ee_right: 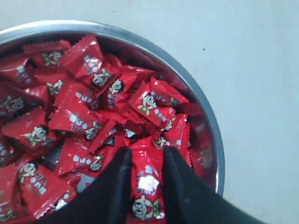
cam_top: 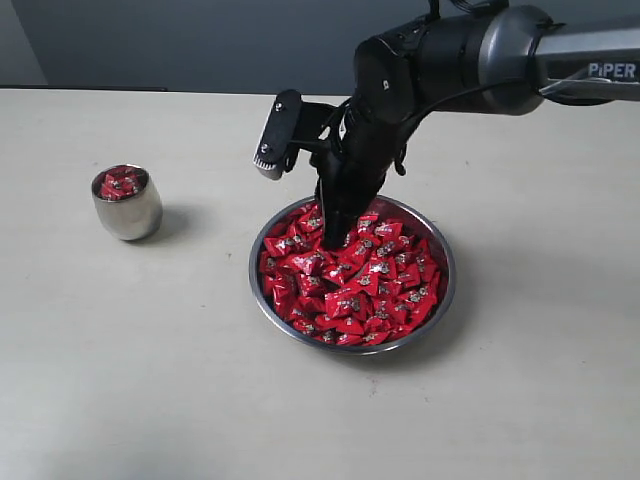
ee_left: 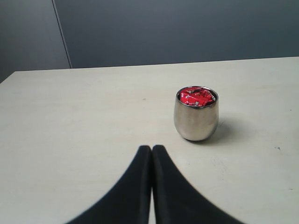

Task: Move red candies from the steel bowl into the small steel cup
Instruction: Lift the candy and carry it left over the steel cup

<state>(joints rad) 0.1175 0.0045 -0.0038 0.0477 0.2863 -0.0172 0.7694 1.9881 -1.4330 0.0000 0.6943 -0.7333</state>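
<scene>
1. Matte cream table (cam_top: 150, 390), grey wall (cam_top: 200, 40).
2. Shallow shiny bowl (cam_top: 448, 290) heaped with crinkly red candies (cam_top: 372, 285).
3. Right fingers (ee_right: 110, 186) pinch one candy (ee_right: 147, 186) there.
4. Left fingers (ee_left: 140, 179) pressed together, empty, well away from rounded steel cup (ee_left: 196, 123).

Soft, even light is filling all three pictures, and the pale desk (cam_top: 120, 380) is looking bright. In the exterior view the small steel cup (cam_top: 127, 203) is throwing a faint shadow to its right, and the steel bowl (cam_top: 449, 285) is doing the same. White light is glinting on the red candies (ee_right: 93, 74) and along the bowl's rim. The left end effector (ee_left: 151, 149) and the right end effector (ee_right: 147, 154) are looking blurry up close.
</scene>
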